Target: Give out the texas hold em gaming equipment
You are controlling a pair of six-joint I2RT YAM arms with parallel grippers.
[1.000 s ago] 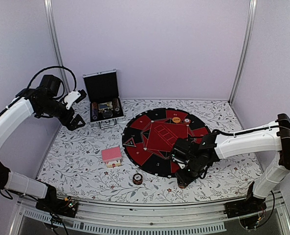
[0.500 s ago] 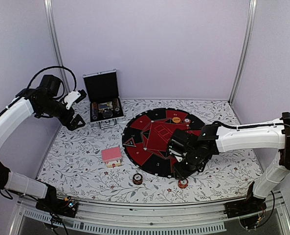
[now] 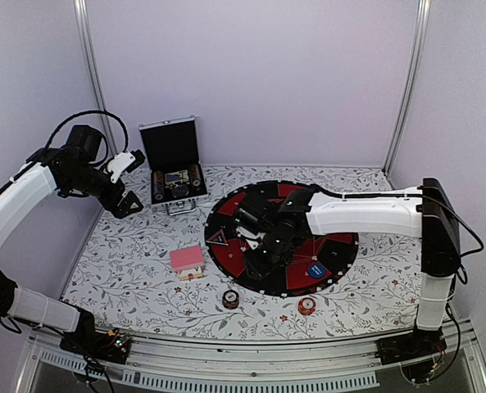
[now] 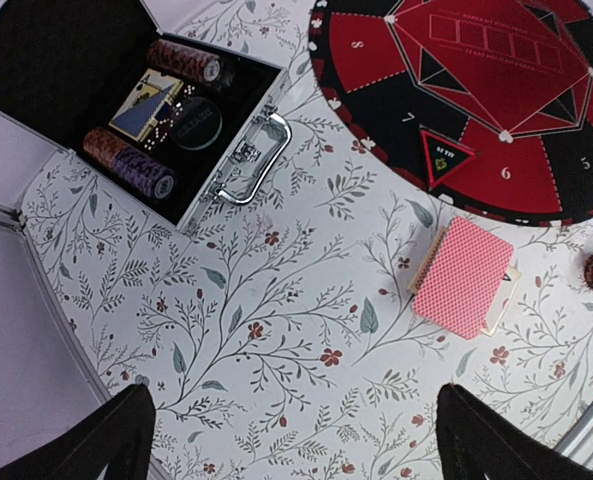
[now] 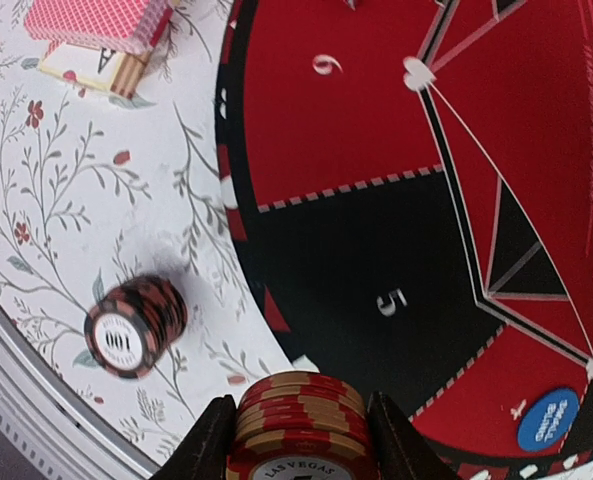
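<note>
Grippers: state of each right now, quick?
Left gripper: open, holding nothing.
Right gripper: closed on a stack of red chips.

Floral-print surface (image 3: 120, 270) set out for poker
A round red-and-black mat (image 3: 234, 258) lies at its middle, an open black case (image 3: 174, 160) at the far left, pink cards (image 3: 187, 260) beside the mat, and a dark chip stack (image 3: 230, 299) and an orange-red chip stack (image 3: 306, 306) near the front edge.
</note>
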